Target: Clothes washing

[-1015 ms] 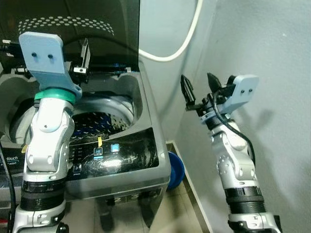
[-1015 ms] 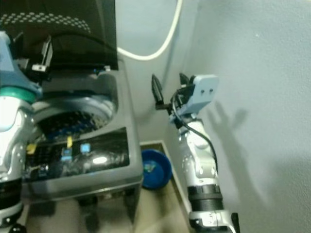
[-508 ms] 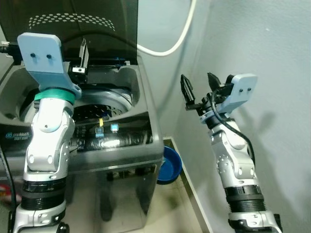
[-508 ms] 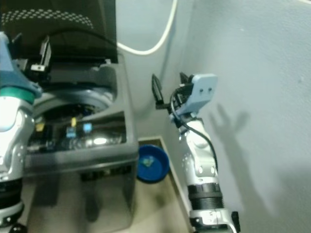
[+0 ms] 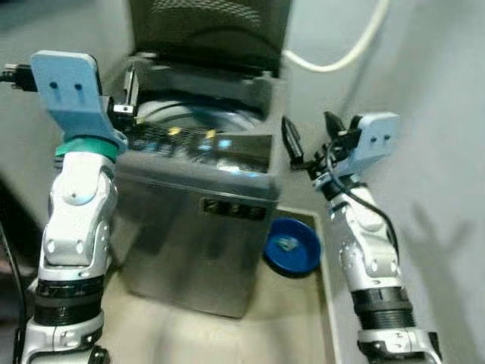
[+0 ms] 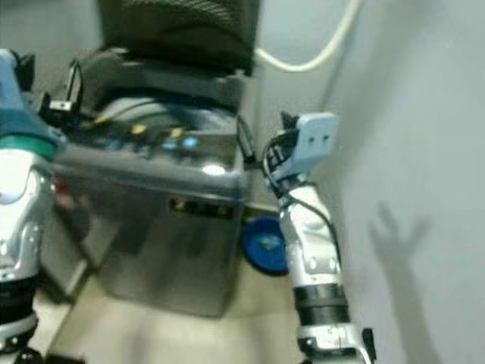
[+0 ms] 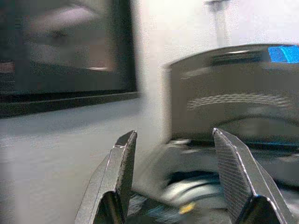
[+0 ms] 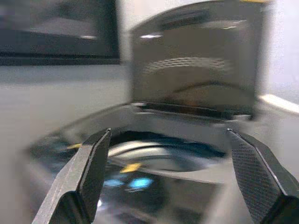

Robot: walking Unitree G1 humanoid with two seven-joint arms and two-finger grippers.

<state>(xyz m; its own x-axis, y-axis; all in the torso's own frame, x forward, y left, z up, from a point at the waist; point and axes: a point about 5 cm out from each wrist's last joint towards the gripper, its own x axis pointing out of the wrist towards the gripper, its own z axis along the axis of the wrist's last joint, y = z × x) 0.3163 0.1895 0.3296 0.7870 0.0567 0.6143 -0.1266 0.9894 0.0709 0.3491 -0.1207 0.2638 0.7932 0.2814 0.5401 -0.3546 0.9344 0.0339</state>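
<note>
We see the washing machine (image 5: 198, 189) lid up, frames blurred. Left gripper (image 7: 174, 179) and right gripper (image 8: 170, 179) raised, jaws apart, apparently empty.

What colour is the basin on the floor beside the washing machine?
Blue; the basin shows best in the left eye view.

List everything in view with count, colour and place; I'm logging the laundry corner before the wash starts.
Washing machine: one, grey, top-loading, on the floor ahead.
Lid: one, dark, raised open at the back.
Basin: one, blue, on the floor between machine and wall.
Hose: one, white, hanging along the wall behind.
Left gripper: one, black fingers, open, over the machine's left rim.
Right gripper: one, black fingers, open, raised beside the machine's right side.
</note>
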